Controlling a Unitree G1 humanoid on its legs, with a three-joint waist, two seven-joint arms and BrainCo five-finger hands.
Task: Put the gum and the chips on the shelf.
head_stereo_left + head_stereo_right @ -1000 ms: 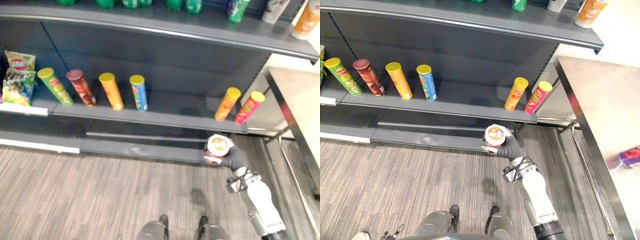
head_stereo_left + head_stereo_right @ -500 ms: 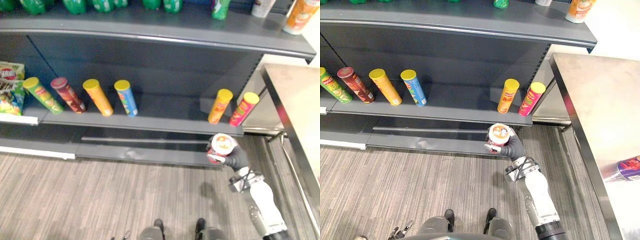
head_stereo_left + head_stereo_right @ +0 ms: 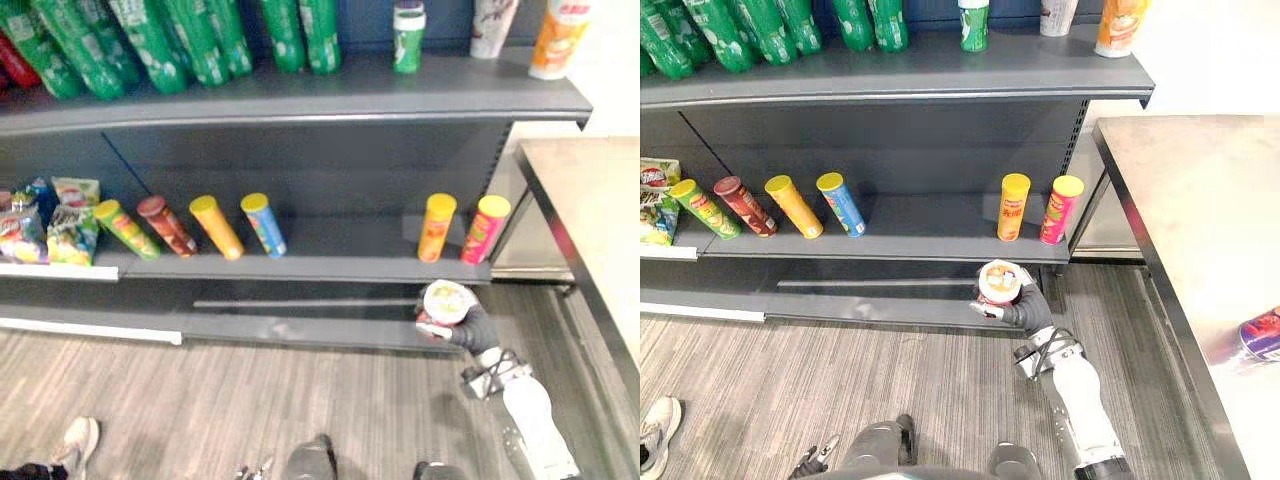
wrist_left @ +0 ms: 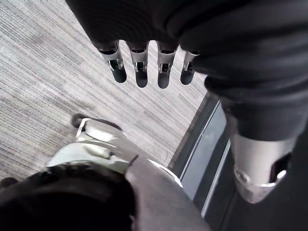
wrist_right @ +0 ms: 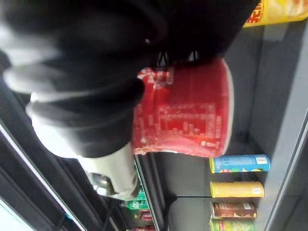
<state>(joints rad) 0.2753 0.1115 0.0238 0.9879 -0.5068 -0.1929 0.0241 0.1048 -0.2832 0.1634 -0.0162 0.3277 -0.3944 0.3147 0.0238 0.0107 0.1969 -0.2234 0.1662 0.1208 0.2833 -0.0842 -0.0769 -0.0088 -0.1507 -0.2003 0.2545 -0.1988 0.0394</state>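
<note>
My right hand (image 3: 472,326) is shut on a red chips cup with a white lid (image 3: 446,302), holding it upright just in front of and below the middle shelf (image 3: 300,270). The cup hangs under the orange can (image 3: 437,227) and the pink can (image 3: 483,228). In the right wrist view the cup's red side (image 5: 185,110) shows past the dark hand cover (image 5: 96,72). A purple container (image 3: 1262,335), possibly the gum, lies on the steel table (image 3: 1180,200) at the right. My left hand (image 4: 141,72) hangs over the floor with straight fingers and holds nothing.
Green, maroon, yellow and blue chip cans (image 3: 215,226) stand on the middle shelf, with a free gap to the right of the blue one. Snack bags (image 3: 50,215) sit at its left end. Green bottles (image 3: 150,40) fill the upper shelf. A person's shoe (image 3: 75,440) shows lower left.
The camera has shifted, so more of the upper shelf shows. My right hand keeps hold of the cup in about the same spot below the orange can.
</note>
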